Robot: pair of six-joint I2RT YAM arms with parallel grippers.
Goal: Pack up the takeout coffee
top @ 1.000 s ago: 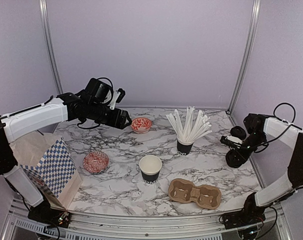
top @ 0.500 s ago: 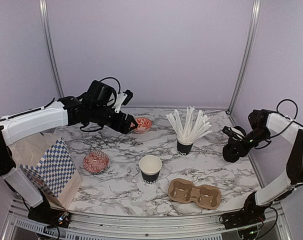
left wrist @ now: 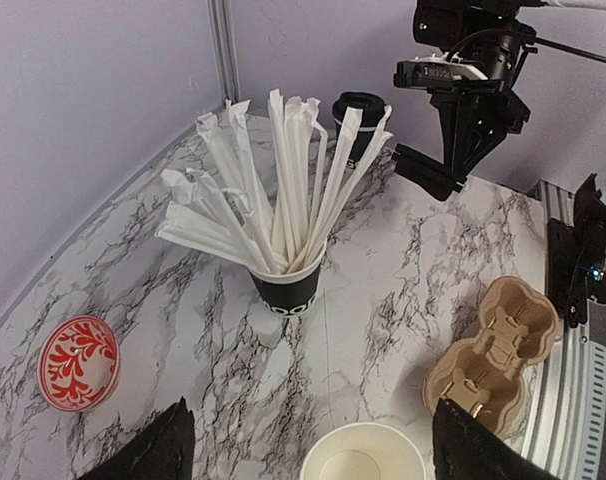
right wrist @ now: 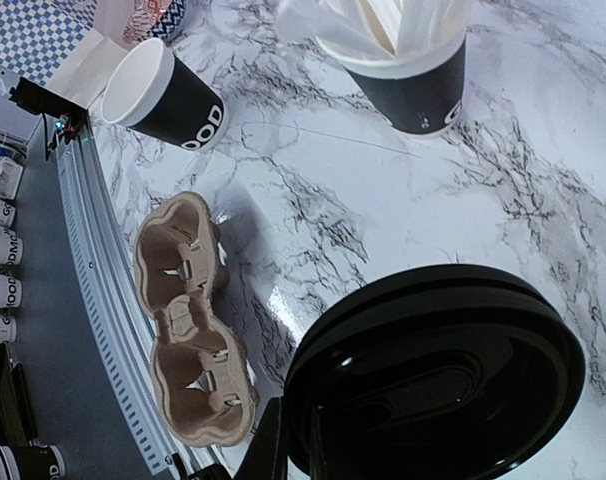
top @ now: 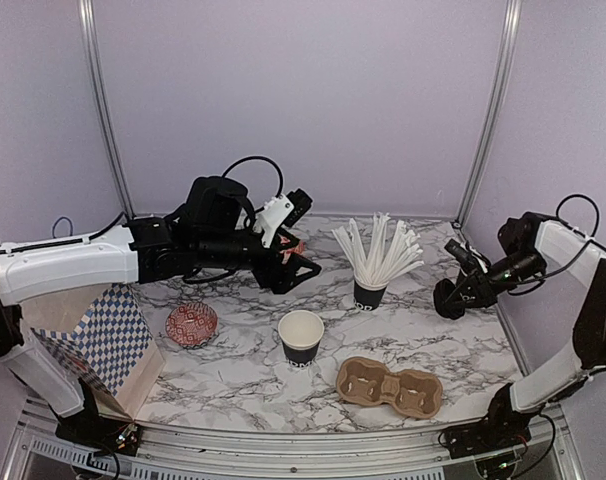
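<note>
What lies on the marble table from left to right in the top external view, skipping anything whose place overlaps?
Blue-and-white checkered paper bag → red patterned round bowl → open black paper cup, white inside → black cup full of long white sticks → black lidded paper cup.

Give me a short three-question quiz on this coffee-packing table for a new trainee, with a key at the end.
1. True or false: the open black paper cup with white inside sits in the brown pulp two-hole carrier tray.
2. The left gripper holds: A) a black lid, B) nothing, C) a red bowl.
3. How many of the tray's holes are filled?
Key: 1 false, it stands on the marble table, apart from the tray; 2 B, its fingers are spread wide with nothing between them; 3 none.
</note>
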